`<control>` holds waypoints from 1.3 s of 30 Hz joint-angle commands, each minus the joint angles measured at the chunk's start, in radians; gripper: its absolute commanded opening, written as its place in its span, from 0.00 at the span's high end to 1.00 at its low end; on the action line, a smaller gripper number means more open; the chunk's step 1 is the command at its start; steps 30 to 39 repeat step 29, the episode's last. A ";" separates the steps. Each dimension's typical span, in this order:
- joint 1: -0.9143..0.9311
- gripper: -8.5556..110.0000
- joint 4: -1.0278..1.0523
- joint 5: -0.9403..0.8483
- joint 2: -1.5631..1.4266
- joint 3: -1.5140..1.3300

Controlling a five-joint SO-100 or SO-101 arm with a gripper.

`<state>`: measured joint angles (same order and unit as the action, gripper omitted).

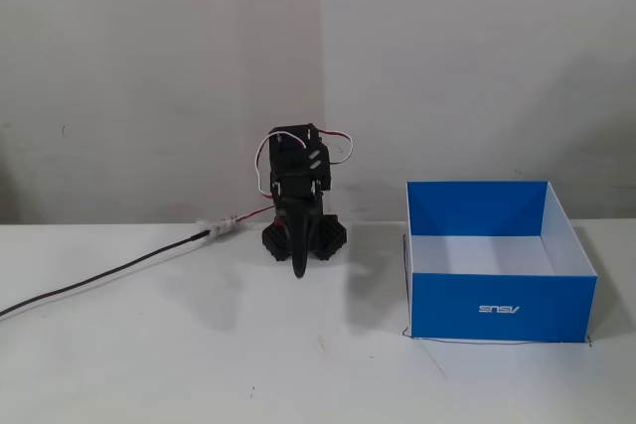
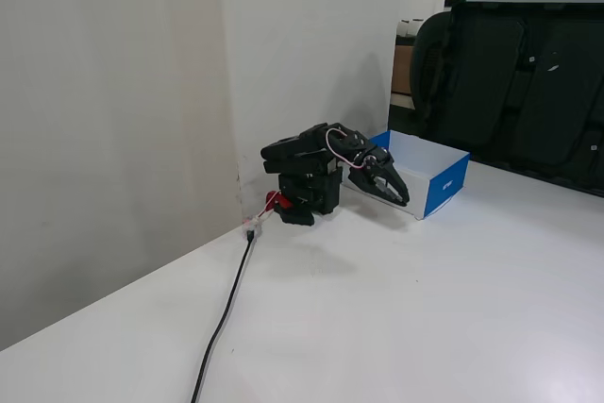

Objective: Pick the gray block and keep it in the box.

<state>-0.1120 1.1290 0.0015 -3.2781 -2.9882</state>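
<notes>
The black arm sits folded over its base at the back of the white table. My gripper point(image 1: 298, 267) points forward and slightly down, a little way above the tabletop, its jaws together and holding nothing; it also shows in the other fixed view point(image 2: 400, 198), pointing toward the box. The blue box point(image 1: 502, 307) with a white inverted logo stands open to the right of the arm, its white floor bare where it shows. In the other fixed view the box point(image 2: 445, 184) sits just behind the gripper. The gray block is not visible in either fixed view.
A black cable point(image 1: 99, 280) runs from the arm's base across the table to the left edge, also seen in the other fixed view point(image 2: 222, 318). A white wall point(image 1: 149, 76) stands right behind the arm. Black chairs point(image 2: 514, 73) stand beyond the table.
</notes>
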 commanded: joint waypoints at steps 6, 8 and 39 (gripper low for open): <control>0.037 0.93 0.032 0.011 -0.149 -0.038; 0.049 0.93 0.035 0.017 -0.149 -0.037; 0.049 0.93 0.035 0.017 -0.149 -0.037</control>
